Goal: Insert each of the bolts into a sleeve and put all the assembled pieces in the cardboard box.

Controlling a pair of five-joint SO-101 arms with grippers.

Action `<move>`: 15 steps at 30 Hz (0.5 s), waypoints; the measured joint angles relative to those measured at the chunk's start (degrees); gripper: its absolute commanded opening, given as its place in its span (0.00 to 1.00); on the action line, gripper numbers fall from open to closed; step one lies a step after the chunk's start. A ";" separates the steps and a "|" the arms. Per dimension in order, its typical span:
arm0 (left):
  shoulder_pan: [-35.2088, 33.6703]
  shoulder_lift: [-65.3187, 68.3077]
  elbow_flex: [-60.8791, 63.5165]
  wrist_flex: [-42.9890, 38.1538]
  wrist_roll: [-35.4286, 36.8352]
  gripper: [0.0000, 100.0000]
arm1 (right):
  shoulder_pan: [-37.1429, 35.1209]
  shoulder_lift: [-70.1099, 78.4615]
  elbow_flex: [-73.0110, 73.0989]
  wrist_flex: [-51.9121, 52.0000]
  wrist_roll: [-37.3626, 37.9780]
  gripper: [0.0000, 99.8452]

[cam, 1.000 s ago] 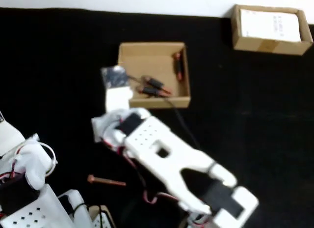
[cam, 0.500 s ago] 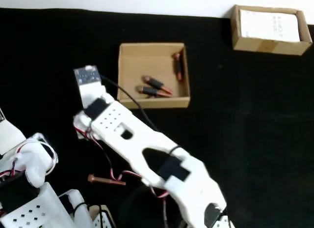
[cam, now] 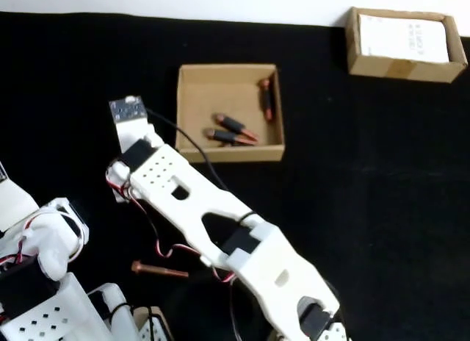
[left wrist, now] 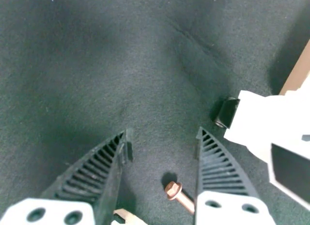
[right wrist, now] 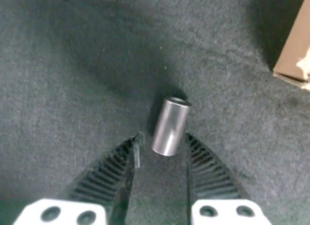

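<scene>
Black cloth covers the desk (cam: 382, 209). The right claw (right wrist: 162, 137) is partly open and grips nothing; a grey metal sleeve (right wrist: 170, 125) lies on the cloth between its fingertips, seemingly touching neither, though the gap is narrow. Off to one side of that claw sits the cardboard box (cam: 229, 154), with three assembled pieces (cam: 233, 124) inside. The left claw (left wrist: 163, 134) is a little over half open and empty, and a copper-coloured bolt (left wrist: 173, 190) lies on the desk below its gap, closer to one finger.
</scene>
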 measured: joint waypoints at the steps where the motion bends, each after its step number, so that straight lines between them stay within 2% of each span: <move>1: 0.00 0.00 0.18 -0.35 0.00 0.21 | 0.00 0.09 0.00 0.00 0.09 0.11; 15: -0.09 0.53 3.78 -3.69 0.00 0.21 | 0.62 6.95 -0.88 -0.79 1.93 0.11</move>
